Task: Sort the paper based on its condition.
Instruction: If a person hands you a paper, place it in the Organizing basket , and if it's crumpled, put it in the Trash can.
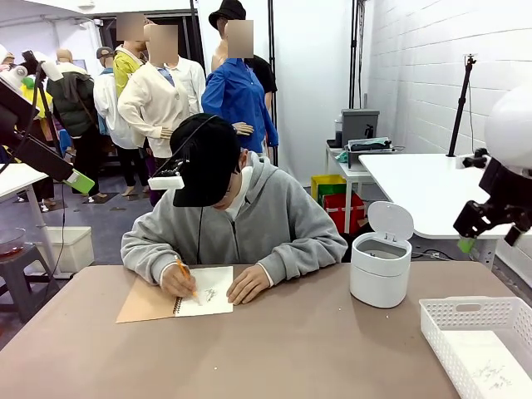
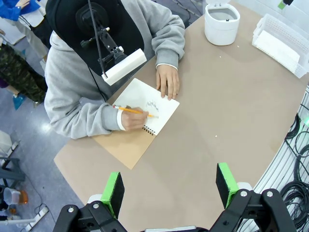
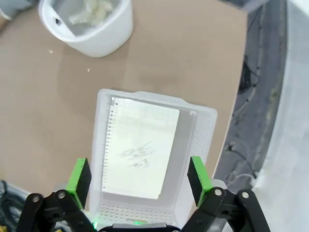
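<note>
A flat sheet of paper (image 3: 142, 152) with a pencil scribble lies in the white basket (image 3: 154, 96), directly below my right gripper (image 3: 139, 178), which hangs open and empty above it. Crumpled white paper (image 3: 91, 10) sits inside the round white bin (image 3: 101, 38). In the front view the right gripper (image 1: 478, 229) hovers high over the basket (image 1: 465, 312) holding the sheet (image 1: 490, 366). My left gripper (image 2: 170, 188) is open and empty, high above the table's near side, and appears at the far left (image 1: 76, 178) in the front view.
A person across the table draws with a pencil (image 2: 135, 111) on the open page of a spiral notebook (image 1: 179, 301), one hand flat on the page. The bin (image 1: 381, 266) stands lid-up between the person and the basket. Cables lie beyond the table's right edge.
</note>
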Action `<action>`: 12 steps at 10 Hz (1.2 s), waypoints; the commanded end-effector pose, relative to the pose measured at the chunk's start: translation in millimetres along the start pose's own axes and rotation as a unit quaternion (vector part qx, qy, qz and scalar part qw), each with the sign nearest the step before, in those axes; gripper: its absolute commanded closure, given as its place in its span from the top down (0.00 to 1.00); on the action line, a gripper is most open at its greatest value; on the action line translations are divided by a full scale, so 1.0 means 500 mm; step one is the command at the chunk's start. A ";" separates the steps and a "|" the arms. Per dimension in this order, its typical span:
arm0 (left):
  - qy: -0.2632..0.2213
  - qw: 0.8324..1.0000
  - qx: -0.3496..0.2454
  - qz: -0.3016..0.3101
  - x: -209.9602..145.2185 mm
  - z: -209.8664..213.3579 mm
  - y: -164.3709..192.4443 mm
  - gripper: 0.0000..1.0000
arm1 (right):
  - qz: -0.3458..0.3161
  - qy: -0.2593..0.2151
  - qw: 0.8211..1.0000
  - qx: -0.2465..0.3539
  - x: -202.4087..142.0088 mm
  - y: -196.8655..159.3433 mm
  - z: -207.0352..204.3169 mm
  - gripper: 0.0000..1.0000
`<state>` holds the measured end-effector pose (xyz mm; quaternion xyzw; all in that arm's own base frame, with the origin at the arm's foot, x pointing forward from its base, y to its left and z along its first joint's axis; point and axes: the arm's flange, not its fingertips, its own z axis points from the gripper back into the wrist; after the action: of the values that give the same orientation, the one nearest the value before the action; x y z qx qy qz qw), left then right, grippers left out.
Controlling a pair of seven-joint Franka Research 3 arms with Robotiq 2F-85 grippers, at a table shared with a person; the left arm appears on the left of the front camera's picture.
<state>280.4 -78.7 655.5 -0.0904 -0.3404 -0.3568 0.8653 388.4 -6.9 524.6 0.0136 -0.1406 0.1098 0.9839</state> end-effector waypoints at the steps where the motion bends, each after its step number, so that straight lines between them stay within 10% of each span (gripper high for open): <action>1: -0.003 1.000 -0.004 0.001 -0.001 0.001 0.002 1.00 | 0.057 -0.023 0.998 0.031 -0.003 0.013 0.027 1.00; 7: -0.003 1.000 -0.004 0.001 -0.001 0.001 0.002 1.00 | 0.039 -0.021 0.999 0.013 0.003 0.022 0.031 1.00; 12: -0.003 1.000 -0.004 0.001 -0.001 0.001 0.002 1.00 | 0.229 -0.076 0.959 0.150 0.074 0.191 0.089 1.00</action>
<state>280.3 -78.7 655.5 -0.0903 -0.3404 -0.3569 0.8652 376.8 90.8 575.4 0.1082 -0.1983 0.3163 0.9214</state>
